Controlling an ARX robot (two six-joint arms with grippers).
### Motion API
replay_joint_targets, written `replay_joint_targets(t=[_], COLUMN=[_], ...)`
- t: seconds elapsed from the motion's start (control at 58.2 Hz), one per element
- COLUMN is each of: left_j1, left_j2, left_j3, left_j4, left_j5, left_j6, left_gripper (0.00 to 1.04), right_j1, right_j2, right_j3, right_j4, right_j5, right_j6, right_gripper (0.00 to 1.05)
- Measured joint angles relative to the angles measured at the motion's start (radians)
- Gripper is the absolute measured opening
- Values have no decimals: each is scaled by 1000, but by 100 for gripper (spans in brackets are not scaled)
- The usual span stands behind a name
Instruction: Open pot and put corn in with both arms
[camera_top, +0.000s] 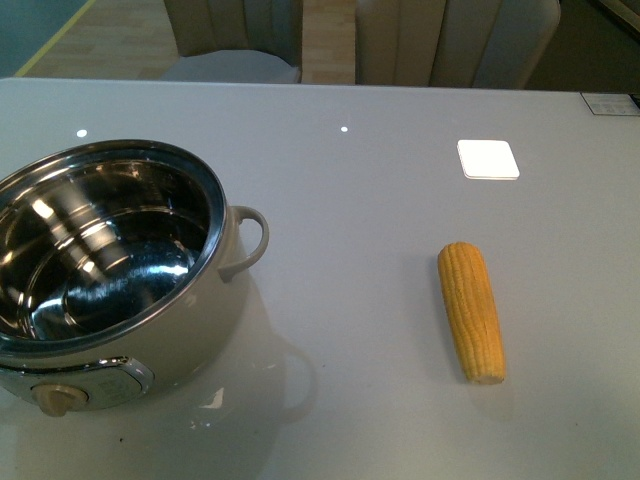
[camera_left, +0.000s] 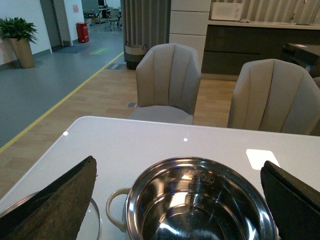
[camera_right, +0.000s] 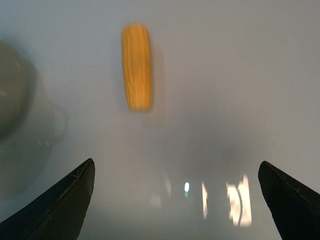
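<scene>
pot (camera_top: 205, 340): 1 | corn (camera_top: 471, 310): 1 | glass lid (camera_left: 96, 216): 1 | white square pad (camera_top: 488, 159): 1 | worktop (camera_top: 350, 200): 1 | chairs (camera_left: 169, 80) beyond the pot: 2 | potted plant (camera_left: 20, 35): 1

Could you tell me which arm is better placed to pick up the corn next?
Right. The corn lies on the table's right side, and the right end effector faces it, open. The left end effector is near the pot.

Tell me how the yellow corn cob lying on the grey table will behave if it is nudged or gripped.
The yellow corn cob is round and tapered and lies on its side on the glossy grey table, so a sideways nudge would probably roll it in a curve. It looks stiff, so it should lift without sagging.
</scene>
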Motion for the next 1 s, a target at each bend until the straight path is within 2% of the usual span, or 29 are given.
replay_joint_targets(t=[0.258, 0.361, 0.567, 0.824, 0.996], left_j1=[0, 0, 0, 0, 0], left_j2=[0, 0, 0, 0, 0], left_j3=[0, 0, 0, 0, 0], left_j4=[0, 0, 0, 0, 0], left_j5=[0, 0, 0, 0, 0], left_j6=[0, 0, 0, 0, 0], left_gripper=[98, 98, 98, 98, 98], right_j1=[125, 195, 264, 304, 307], right_j2=[162, 334, 741, 1175, 1352], right_j3=[-1, -1, 68, 185, 249], right_j4=[142, 305, 609, 890, 940], right_j5=[106, 129, 192, 182, 196], right_j6=[64, 75, 90, 74, 35], right_gripper=[96, 96, 96, 96, 96])
